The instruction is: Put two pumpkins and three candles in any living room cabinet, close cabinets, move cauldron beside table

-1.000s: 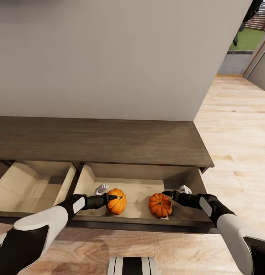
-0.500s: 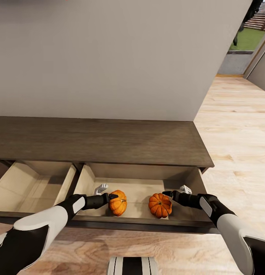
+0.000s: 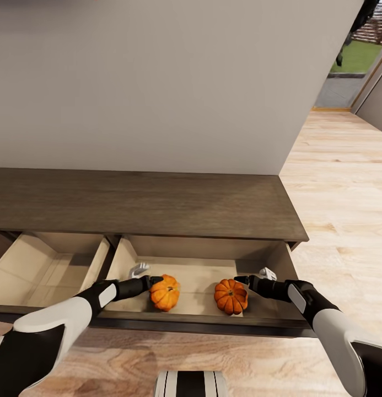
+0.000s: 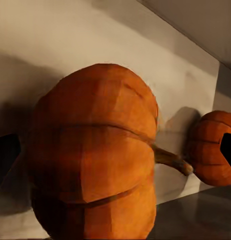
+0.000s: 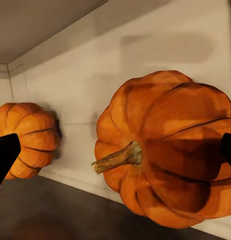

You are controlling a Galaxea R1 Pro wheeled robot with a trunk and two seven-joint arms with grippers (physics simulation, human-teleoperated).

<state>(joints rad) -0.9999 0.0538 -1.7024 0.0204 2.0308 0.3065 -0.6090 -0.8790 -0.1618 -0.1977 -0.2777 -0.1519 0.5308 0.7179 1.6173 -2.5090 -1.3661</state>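
Pumpkins: we see both lying in the cabinet's (image 3: 157, 207) open right drawer (image 3: 202, 322), one (image 3: 165, 293) at our 11 o'clock, the other (image 3: 231, 296) at 1. Left gripper (image 3: 152, 279) and right gripper (image 3: 240, 279) each sit spread apart beside theirs

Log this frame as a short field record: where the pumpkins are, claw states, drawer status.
left pumpkin: lying in open right drawer, stem sideways
right pumpkin: same drawer, apart from the other
left claw: open, beside left pumpkin
right claw: open, beside right pumpkin
left drawer: open
cabinet: not closed
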